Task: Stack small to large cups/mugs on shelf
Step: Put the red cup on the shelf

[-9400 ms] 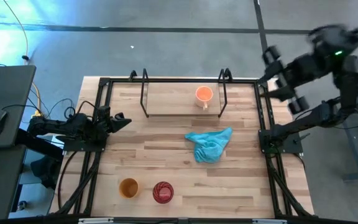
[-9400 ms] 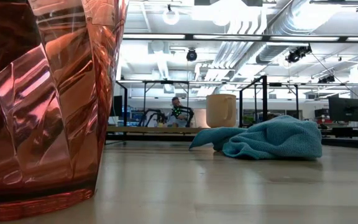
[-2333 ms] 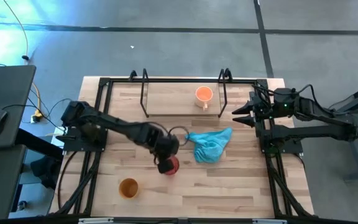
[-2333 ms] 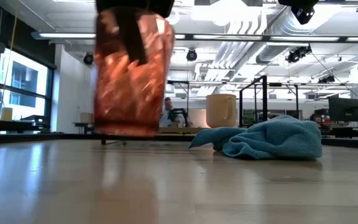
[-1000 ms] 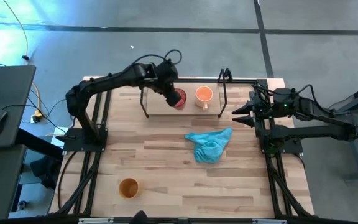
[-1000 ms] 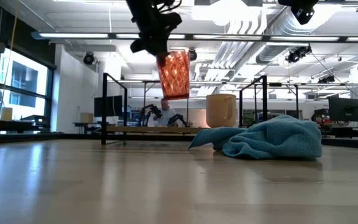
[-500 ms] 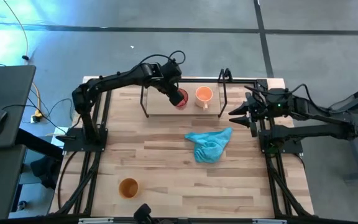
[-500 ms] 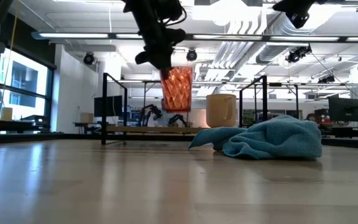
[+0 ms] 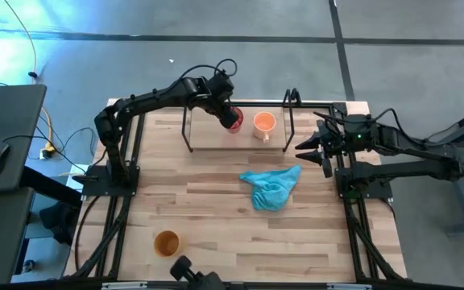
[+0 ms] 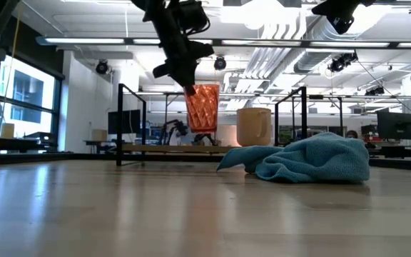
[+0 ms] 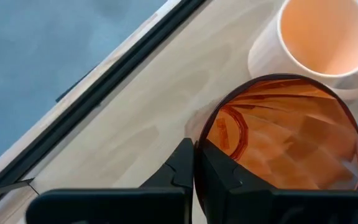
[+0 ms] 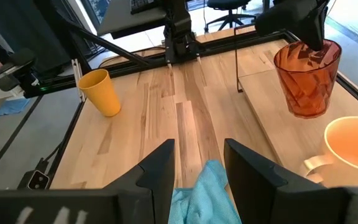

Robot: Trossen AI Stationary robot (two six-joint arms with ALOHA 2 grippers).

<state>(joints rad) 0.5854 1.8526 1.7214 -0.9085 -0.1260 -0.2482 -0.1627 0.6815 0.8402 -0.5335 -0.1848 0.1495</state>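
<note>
The red ribbed cup hangs upright in my left gripper over the shelf, a light-wood board in a black rod frame at the table's far side. In the low view the red ribbed cup has its base a little above the board. The light orange mug stands on the shelf just right of it. The yellow-orange cup stands near the table's near-left corner. My right gripper is open and waits by the shelf's right end. My left gripper pinches the red cup's wall at the rim, one finger inside the cup and one outside. The fingers come from above, slanting down from the table's left. The cup hangs upright below them, beside the mug.
A crumpled turquoise cloth lies on the table in front of the shelf's right half, below my right gripper. Black frame rods stand at the shelf's ends. A dark object shows at the table's near edge.
My left gripper has picked up the red cup from the table and carried it over the shelf, beside the mug. My right gripper has shifted slightly toward the table's left.
</note>
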